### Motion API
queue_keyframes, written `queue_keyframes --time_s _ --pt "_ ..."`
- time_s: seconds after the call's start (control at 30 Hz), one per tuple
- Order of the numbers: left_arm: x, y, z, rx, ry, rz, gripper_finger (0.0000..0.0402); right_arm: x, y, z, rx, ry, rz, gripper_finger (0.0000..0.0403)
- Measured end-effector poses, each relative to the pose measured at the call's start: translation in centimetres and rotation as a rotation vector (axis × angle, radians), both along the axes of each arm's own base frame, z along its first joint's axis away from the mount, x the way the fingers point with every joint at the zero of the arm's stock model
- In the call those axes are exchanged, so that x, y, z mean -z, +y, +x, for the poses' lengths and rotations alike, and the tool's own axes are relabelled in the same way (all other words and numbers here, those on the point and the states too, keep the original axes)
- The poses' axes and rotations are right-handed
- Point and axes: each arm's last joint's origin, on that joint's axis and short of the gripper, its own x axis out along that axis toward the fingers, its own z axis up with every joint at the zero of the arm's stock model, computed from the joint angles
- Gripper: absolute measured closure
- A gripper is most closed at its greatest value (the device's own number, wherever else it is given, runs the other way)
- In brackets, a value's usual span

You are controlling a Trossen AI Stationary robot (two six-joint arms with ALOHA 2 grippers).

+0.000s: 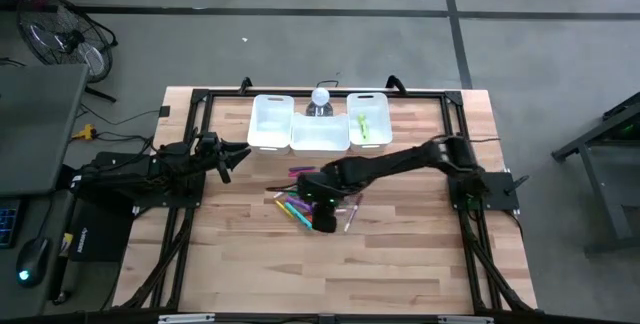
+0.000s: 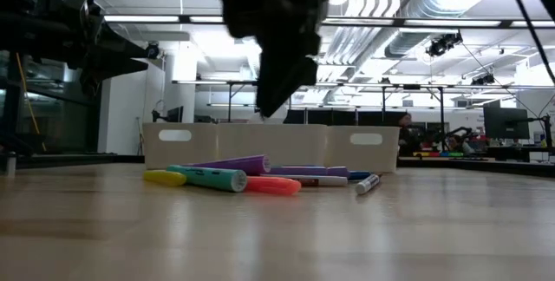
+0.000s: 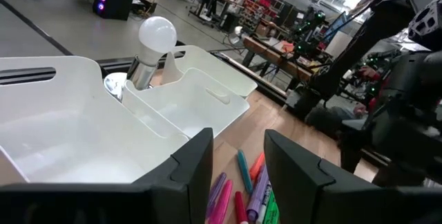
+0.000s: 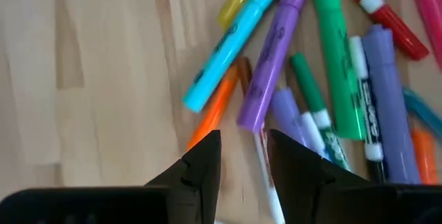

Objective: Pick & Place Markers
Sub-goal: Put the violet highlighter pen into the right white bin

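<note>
right tool (image 4: 243, 156), parted and empty, above markers (image 4: 331, 72); right bin (image 1: 369, 121) holds green marker (image 1: 361, 124).

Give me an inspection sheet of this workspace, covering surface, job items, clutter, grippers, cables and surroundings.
Surface: wooden table, bare around the pile.
Job's things: markers piled mid-table; one green marker in the right bin.
Clutter: light bulb behind the three white bins.
Grippers: right gripper open, empty, above the pile; left gripper open, empty, at the table's left side.
Cables: cable on the floor left of the table.
Surroundings: fan and a desk at left.
</note>
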Motion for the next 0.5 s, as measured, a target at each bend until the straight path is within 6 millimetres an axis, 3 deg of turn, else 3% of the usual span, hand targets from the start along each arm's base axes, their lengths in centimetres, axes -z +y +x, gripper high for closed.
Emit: queue_keyframes --time_s 0.5 --pt "0.0 0.0 0.0 0.0 0.0 0.0 0.0273 1.4 -1.1 4.4 0.157 0.112 -0.039 0.0159"
